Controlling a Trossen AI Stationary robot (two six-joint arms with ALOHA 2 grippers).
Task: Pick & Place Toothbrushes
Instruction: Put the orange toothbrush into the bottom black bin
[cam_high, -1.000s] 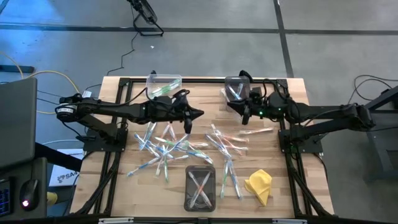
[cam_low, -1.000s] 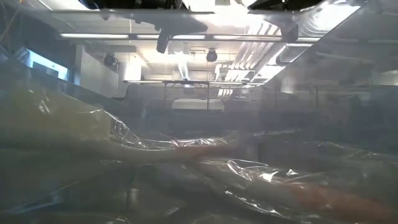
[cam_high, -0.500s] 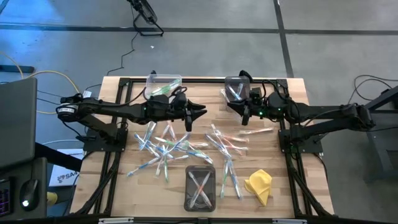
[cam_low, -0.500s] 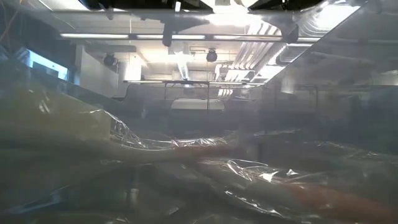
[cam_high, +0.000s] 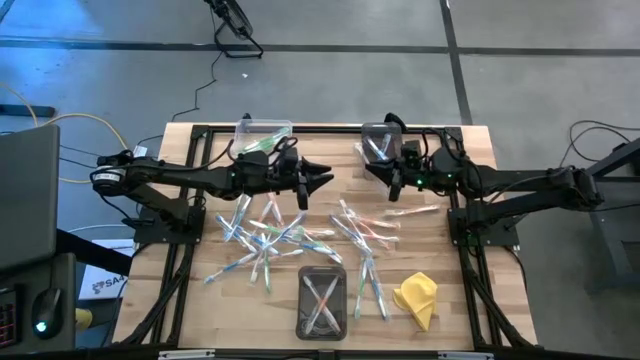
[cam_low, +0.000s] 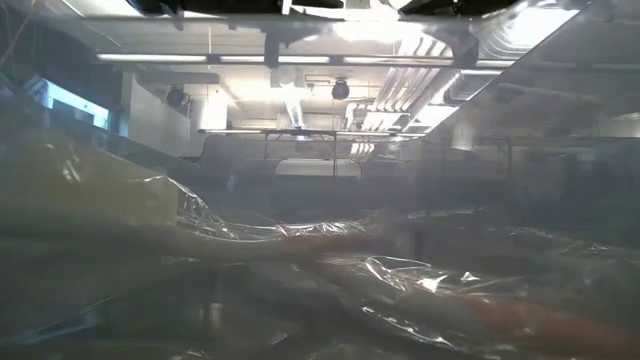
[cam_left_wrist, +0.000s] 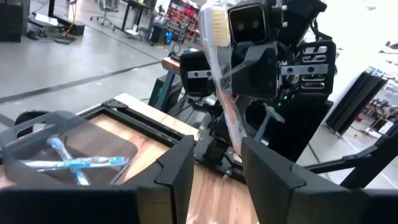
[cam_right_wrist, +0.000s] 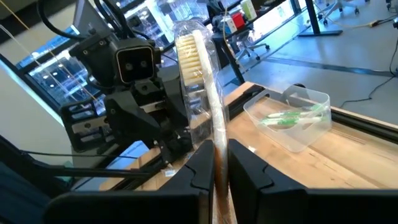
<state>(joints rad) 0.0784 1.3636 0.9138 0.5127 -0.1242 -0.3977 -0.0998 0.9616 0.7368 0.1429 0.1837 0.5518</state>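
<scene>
A toothbrush in a clear wrapper (cam_right_wrist: 198, 74) stands upright above the table's far middle, with my right gripper (cam_right_wrist: 216, 155) (cam_high: 385, 172) shut on it. My left gripper (cam_high: 322, 176) (cam_left_wrist: 217, 149) faces it from the table's left, open, with its fingertips short of the toothbrush (cam_left_wrist: 219, 56). Many more toothbrushes (cam_high: 268, 235) lie loose on the wooden table (cam_high: 450, 250). The low view shows crumpled clear film, the ceiling and parts of my arms. My right gripper pinches the toothbrush's handle (cam_right_wrist: 217, 146) between its two fingers. The fingers lie about level and point toward the table's left. The toothbrush stands upright with its bristle head (cam_right_wrist: 189, 53) on top, lifted clear of the table.
A clear bin with green toothbrushes (cam_high: 262, 138) (cam_right_wrist: 292, 115) stands at the far left. A clear bin with blue ones (cam_high: 380, 145) (cam_left_wrist: 68, 162) stands under my right gripper. A dark bin (cam_high: 322, 300) and a yellow cloth (cam_high: 417, 298) lie near the front edge.
My left gripper has opened: its fingers were shut to a point a second ago and now stand apart, with nothing between them. My right gripper has kept still with the toothbrush.
</scene>
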